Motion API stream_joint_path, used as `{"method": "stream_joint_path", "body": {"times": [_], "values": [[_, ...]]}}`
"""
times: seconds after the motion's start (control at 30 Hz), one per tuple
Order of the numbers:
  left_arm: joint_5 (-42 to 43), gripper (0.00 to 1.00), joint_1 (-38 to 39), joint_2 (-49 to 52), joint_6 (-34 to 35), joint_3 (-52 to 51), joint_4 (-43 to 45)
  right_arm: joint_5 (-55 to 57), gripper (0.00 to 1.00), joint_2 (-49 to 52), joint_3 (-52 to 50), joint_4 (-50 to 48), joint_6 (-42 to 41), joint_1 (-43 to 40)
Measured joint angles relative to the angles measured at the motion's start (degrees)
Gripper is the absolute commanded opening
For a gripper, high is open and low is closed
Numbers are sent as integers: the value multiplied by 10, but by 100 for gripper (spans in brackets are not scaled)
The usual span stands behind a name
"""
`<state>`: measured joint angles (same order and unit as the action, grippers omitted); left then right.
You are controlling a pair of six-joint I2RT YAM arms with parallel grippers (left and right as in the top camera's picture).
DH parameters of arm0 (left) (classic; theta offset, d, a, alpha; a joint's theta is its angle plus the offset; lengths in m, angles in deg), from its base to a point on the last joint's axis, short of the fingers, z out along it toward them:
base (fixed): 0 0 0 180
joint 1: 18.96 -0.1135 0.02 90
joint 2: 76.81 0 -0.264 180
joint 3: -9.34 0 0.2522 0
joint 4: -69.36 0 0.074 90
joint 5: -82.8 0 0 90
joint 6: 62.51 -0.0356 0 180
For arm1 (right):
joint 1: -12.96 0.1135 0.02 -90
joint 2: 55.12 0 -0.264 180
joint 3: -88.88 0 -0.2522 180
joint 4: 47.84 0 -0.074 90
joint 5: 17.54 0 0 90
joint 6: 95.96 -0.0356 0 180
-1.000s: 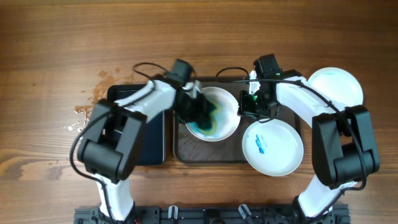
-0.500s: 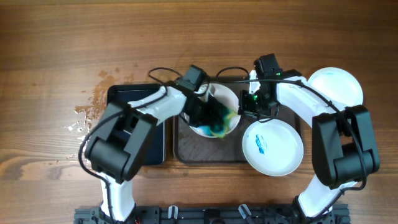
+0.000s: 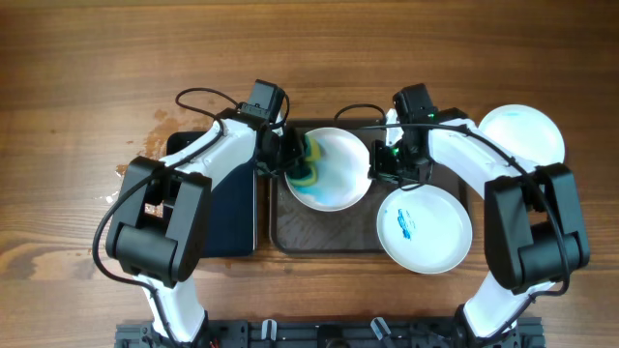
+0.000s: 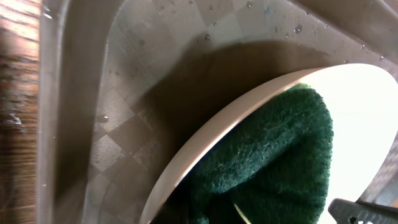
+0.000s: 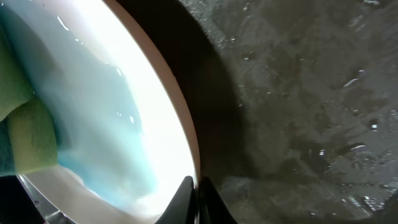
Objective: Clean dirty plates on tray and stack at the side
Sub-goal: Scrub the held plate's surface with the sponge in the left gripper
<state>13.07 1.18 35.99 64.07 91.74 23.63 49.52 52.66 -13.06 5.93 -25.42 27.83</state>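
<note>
One white plate, its inside washed with a pale blue film, lies on the dark tray. My left gripper is shut on a green and yellow sponge that presses against the plate's upper left part. In the left wrist view the sponge lies inside the plate rim. My right gripper is shut on the plate's right rim, also seen overhead. A second plate with a small blue smear lies at the tray's right edge. A third plate rests on the table far right.
A smaller glossy black tray lies left of the dark tray, under my left arm. Water drops mark the wood beside it. Cables loop over the tray's back edge. The tray floor is wet.
My left gripper has swept the sponge from the plate's middle to its lower right and back to the upper left rim. Blue film has thinned. The right gripper has held still.
</note>
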Motion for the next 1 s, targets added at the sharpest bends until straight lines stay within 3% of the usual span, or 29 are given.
{"method": "stream_joint_path", "body": {"times": [0.37,0.63,0.8,1.0], "values": [[97,4,-4,19,-58,-6,85,0,5,0,0,9,0,-4],[173,4,93,33,-56,-1,115,1,4,0,0,9,0,-4],[168,4,124,34,-31,-1,115,3,5,0,0,13,1,-4],[137,4,87,34,-11,-1,115,3,5,0,0,13,2,-4]]}}
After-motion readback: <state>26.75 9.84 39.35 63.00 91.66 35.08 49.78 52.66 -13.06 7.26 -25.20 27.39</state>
